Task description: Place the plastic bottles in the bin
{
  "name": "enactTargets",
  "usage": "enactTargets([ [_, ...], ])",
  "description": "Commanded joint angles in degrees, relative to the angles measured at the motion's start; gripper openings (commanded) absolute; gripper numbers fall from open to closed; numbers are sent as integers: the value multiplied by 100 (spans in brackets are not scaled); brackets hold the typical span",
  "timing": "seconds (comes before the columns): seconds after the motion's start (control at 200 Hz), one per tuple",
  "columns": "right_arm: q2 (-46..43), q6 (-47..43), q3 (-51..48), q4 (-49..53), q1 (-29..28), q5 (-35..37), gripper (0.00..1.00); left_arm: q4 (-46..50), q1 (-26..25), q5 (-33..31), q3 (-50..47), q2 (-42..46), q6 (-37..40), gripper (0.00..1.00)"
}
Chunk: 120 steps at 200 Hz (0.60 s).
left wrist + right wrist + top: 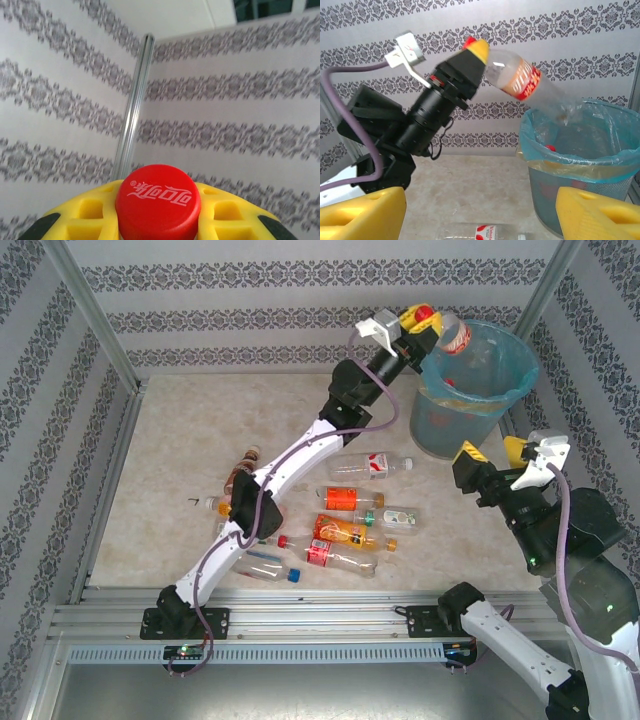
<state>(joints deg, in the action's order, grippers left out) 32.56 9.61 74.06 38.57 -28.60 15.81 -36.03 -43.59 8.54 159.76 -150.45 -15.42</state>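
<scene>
My left gripper [420,325] is shut on the neck of a clear plastic bottle [455,337] with a red label and holds it tilted over the bin [520,390]. The left wrist view has the bottle's red cap [158,202] clamped between yellow fingers [90,215]. From the right wrist, that bottle [520,80] slants down toward the blue-lined bin [580,165], and a red cap [550,148] shows inside. My right gripper [492,455] hangs open beside the bin with nothing between its fingers [362,215]. Several bottles lie on the table, among them a white-labelled one [372,467] and an orange one [345,498].
More bottles lie near the left arm: a brown one [243,465], a red-labelled one [330,555] and a blue-capped one [275,570]. Patterned walls and metal posts enclose the table. A bottle [485,232] lies well below and off to the side of my right gripper.
</scene>
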Motion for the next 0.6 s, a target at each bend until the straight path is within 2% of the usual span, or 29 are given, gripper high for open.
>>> enactTargets([
  [0.0, 1, -135, -19, 46, 39, 27, 78, 105, -138, -80, 146, 23, 404, 0],
  [0.14, 46, 0, -91, 15, 39, -68, 77, 490, -220, -64, 152, -56, 648, 2],
  [0.16, 47, 39, -108, 10, 40, -84, 77, 491, -220, -78, 147, -73, 638, 13],
  [0.2, 49, 81, -139, -6, 39, -104, 77, 534, -227, -95, 152, -79, 620, 50],
  [0.22, 53, 115, -153, -6, 39, -113, 77, 555, -224, -97, 152, -81, 614, 64],
  [0.27, 58, 168, -174, -16, 40, -132, 77, 573, -229, -92, 151, -51, 588, 80],
  [0.305, 60, 205, -190, -16, 41, -140, 77, 599, -226, -88, 152, -7, 571, 85],
  [0.48, 191, 346, -180, 71, 40, -129, 77, 919, -229, -42, 151, 332, 505, 87],
  [0.595, 441, 439, -112, 260, 43, 13, 78, 1477, -233, 79, 143, 628, 420, 84],
])
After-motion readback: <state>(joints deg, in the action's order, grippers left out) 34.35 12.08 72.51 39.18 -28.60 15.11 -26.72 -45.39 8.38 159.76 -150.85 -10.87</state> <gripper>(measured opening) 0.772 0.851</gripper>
